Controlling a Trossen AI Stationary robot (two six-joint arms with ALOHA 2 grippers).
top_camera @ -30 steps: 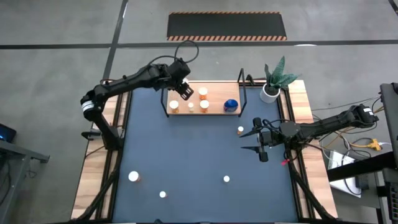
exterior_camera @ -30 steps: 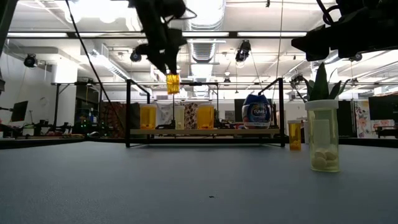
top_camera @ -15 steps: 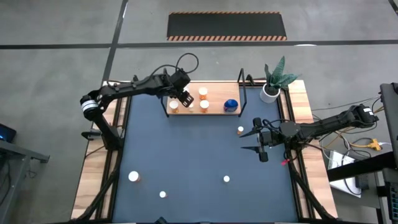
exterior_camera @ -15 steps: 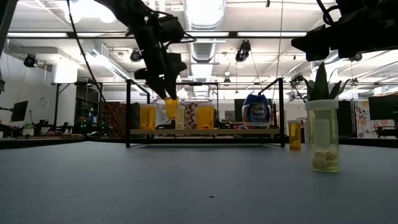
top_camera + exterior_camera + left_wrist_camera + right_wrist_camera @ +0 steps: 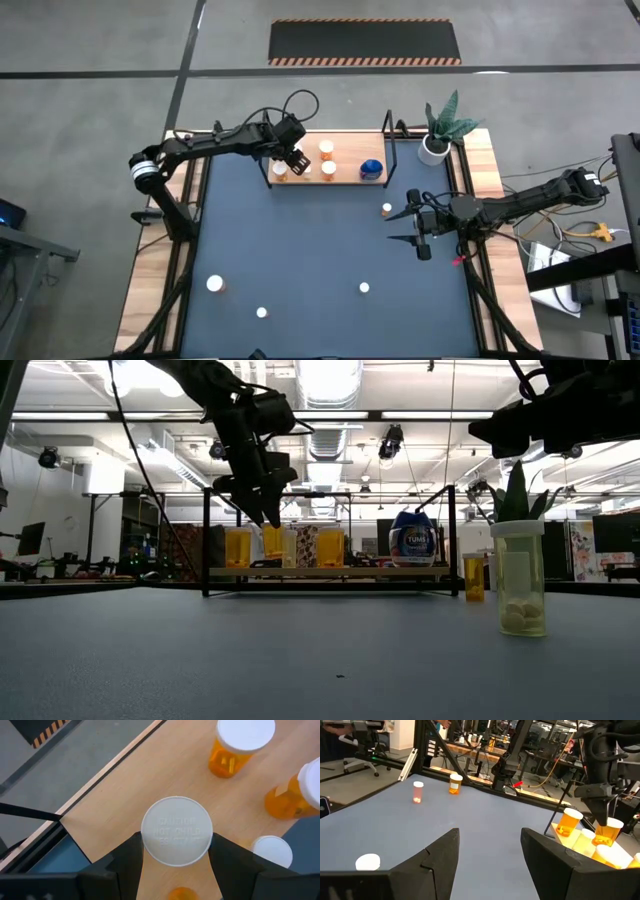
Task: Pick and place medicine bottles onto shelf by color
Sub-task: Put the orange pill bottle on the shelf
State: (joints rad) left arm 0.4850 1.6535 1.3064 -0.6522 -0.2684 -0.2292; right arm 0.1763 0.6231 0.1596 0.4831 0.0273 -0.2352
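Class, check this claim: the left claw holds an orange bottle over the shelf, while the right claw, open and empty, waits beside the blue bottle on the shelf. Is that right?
One detail is wrong. The right claw is open and empty, but it waits over the mat beside a loose orange bottle, not by the blue bottle; the high view shows this. The left claw does hold an orange bottle over the shelf.

You see light-wood shelf (image 5: 345, 175) with black wire ends at far side of mat. On it: four orange bottles with white caps (image 5: 327, 148), all upright, plus blue bottle (image 5: 371, 169) at right end. One orange bottle (image 5: 176, 838) sits between left gripper (image 5: 175, 870) fingers. More bottles (image 5: 215, 284) stand scattered on mat.
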